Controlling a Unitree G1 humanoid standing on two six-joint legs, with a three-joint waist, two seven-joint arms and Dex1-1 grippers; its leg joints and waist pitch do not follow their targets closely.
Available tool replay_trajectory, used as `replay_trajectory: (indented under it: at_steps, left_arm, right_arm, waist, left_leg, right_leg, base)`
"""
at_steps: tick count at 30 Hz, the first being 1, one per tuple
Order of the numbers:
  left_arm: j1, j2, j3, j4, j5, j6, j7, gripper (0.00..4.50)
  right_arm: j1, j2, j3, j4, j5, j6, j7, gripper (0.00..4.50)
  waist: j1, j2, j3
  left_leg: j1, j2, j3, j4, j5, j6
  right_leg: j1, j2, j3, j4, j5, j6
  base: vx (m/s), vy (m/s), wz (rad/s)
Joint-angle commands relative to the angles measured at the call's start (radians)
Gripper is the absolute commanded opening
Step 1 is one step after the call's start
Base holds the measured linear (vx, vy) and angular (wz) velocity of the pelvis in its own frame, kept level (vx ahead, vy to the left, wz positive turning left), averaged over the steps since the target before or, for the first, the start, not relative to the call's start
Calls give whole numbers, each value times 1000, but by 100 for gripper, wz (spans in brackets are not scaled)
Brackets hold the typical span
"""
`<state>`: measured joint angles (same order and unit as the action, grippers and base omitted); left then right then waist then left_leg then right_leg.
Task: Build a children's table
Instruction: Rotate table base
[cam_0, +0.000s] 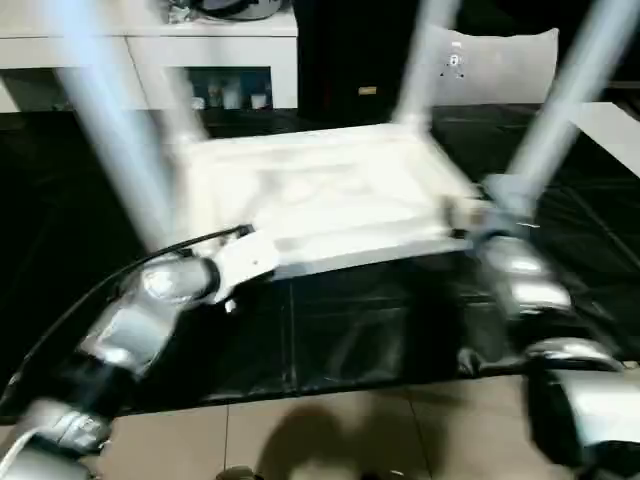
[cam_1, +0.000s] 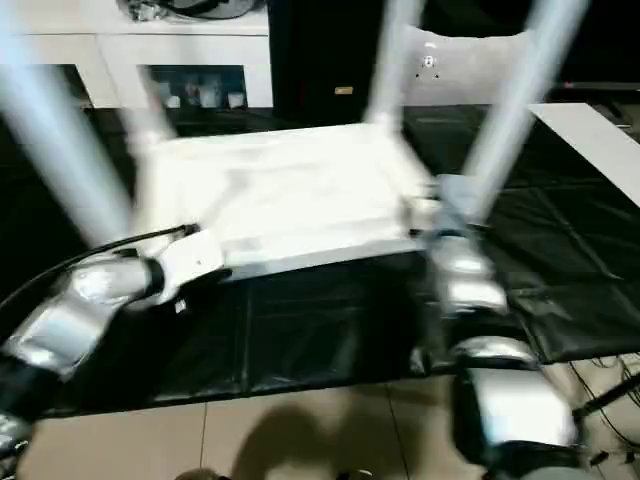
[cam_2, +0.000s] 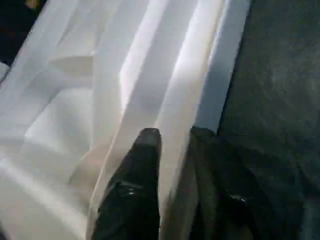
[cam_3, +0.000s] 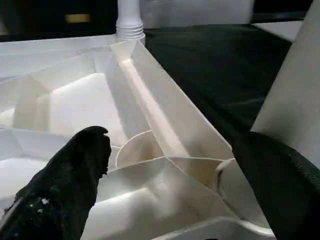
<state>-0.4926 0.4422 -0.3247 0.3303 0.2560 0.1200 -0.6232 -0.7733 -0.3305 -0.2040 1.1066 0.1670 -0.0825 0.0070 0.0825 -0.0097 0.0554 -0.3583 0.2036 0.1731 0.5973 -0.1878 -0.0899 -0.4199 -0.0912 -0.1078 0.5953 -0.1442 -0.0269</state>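
Standing inverted mid-frame, the white ribbed plastic tabletop (cam_0: 330, 195) carries seemingly all four white tube legs (cam_0: 560, 110). The left gripper (cam_2: 175, 150) pinches its rim; the right gripper (cam_3: 170, 165) gapes wide, holding nothing. Righting remains.

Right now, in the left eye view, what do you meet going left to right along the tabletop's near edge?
Left end effector clamped on the near rim → tabletop, ribbed underside up → right end effector, fingers wide apart at the near right corner → leg rising from that corner.

White tabletop (cam_0: 330, 195) — ribbed; black mat (cam_0: 350, 330)
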Motion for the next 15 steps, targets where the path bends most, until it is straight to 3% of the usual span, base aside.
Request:
replay_trajectory:
  at_steps: [1,2,4,5,8,9,10,12,13,14,15]
  left_arm:
    - [-20,-9,16,15,4,-19,43,115]
    - [-16,-31,29,15,-13,-32,61,115]
    - [-4,-65,59,14,-47,-56,94,115]
    - [23,-100,108,-6,-102,-79,119,115]
    - [64,-144,176,-35,-184,-88,137,115]
    - [124,-167,224,-85,-243,-99,148,115]
    - [127,-168,227,-87,-246,-99,148,115]
    - [185,-176,258,-135,-298,-105,139,115]
    - [211,-177,271,-158,-319,-107,134,132]
    - [244,-178,285,-185,-339,-110,130,143]
    - [274,-176,297,-209,-354,-109,125,143]
  right_arm:
    - [12,-27,-27,-5,1,-24,-21,448]
    - [22,-27,-24,-19,-3,-31,-9,448]
    - [34,-24,-15,-36,-8,-43,9,448]
    - [45,-11,1,-61,-15,-56,33,448]
    - [61,10,19,-101,-19,-71,67,448]
    - [85,39,39,-155,-20,-69,91,448]
    - [86,40,40,-158,-20,-68,92,448]
    - [112,62,55,-204,-14,-63,116,448]
    - [125,72,62,-227,-10,-59,128,450]
    - [140,82,71,-252,-7,-57,146,450]
    - [155,90,80,-277,-4,-52,162,450]
  waist:
    - [-10,-4,-81]
    - [-10,7,-81]
    - [-17,6,-80]
    - [-18,6,-80]
    - [-33,2,-79]
    - [-39,2,-80]
    - [-49,1,-77]
    - [-52,3,-78]
    - [-53,2,-78]
    - [-54,-1,-76]
    - [-53,3,-75]
  left_leg:
    - [-2,8,6,-60,-190,26]
    - [-3,8,5,-59,-189,29]
    - [-4,6,7,-57,-208,36]
    - [-3,6,7,-57,-212,36]
    - [-13,5,6,-55,-223,54]
    - [-15,6,5,-53,-223,58]
    - [-20,8,3,-55,-225,63]
    - [-9,8,4,-53,-244,71]
    - [-15,10,2,-54,-238,69]
    - [-13,13,2,-56,-242,73]
    - [-9,16,2,-57,-250,74]
  right_leg:
    - [64,-41,46,-62,-288,-135]
    - [63,-42,45,-62,-285,-137]
    - [64,-41,41,-69,-297,-139]
    - [63,-40,40,-70,-304,-139]
    - [66,-41,32,-78,-358,-128]
    - [67,-44,31,-80,-379,-123]
    - [66,-44,29,-82,-399,-115]
    - [54,-40,27,-89,-432,-105]
    - [60,-43,28,-85,-426,-104]
    - [54,-40,27,-90,-434,-100]
    - [50,-40,28,-90,-439,-101]
  base:
    - [0,0,0]
    - [0,0,0]
    - [0,0,0]
    - [0,0,0]
    - [0,0,0]
    - [0,0,0]
    - [0,0,0]
    - [0,0,0]
    - [0,0,0]
    - [0,0,0]
    - [0,0,0]
